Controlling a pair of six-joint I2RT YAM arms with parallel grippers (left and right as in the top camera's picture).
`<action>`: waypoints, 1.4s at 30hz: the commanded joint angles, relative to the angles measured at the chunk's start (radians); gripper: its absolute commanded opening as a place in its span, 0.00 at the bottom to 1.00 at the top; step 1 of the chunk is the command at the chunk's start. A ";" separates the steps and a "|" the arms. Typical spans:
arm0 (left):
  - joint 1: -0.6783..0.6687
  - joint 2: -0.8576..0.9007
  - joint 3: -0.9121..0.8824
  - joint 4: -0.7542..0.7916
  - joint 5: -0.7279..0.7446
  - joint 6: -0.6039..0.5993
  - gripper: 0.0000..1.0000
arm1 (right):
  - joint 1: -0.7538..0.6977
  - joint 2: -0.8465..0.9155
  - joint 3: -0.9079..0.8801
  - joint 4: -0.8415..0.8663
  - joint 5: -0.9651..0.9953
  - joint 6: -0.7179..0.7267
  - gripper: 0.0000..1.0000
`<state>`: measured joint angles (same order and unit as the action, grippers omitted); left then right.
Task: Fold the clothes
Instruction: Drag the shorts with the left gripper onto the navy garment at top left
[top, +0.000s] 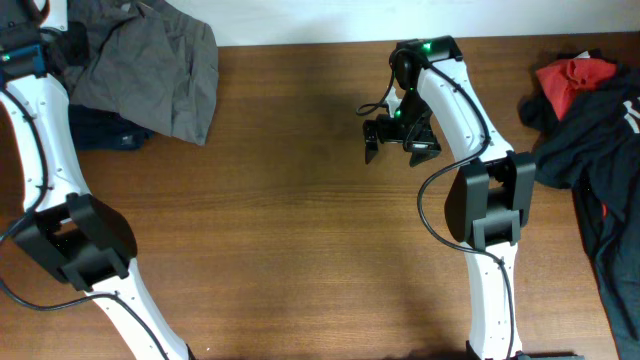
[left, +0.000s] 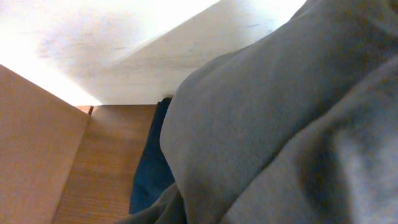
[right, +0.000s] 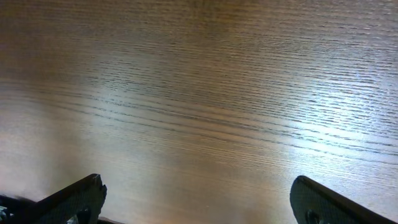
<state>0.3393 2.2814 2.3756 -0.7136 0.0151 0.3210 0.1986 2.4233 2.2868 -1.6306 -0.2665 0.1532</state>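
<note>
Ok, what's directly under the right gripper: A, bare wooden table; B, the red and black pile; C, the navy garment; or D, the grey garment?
A: the right gripper hangs open over bare table, and its wrist view shows only wood grain below.

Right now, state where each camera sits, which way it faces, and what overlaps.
Overhead: above the table, facing down; both arms show.
Left wrist: against the grey garment, facing the table's far edge; no pincer visible.
Right wrist: facing down at bare wood; open right pincer tips show.
Shared: overhead and left wrist both show that garment and the navy garment.
</note>
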 joint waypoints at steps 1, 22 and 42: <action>0.013 -0.060 0.031 0.018 0.053 -0.027 0.00 | -0.003 0.010 0.000 -0.004 -0.014 -0.006 0.99; -0.042 -0.145 0.036 0.021 0.036 -0.044 0.00 | -0.003 0.010 0.000 0.008 -0.013 -0.007 0.99; 0.035 0.016 0.031 0.075 -0.031 -0.044 0.01 | -0.003 0.010 0.000 -0.001 -0.014 -0.007 0.99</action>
<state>0.3389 2.2318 2.3772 -0.6739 0.0074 0.2943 0.1986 2.4233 2.2868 -1.6245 -0.2710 0.1532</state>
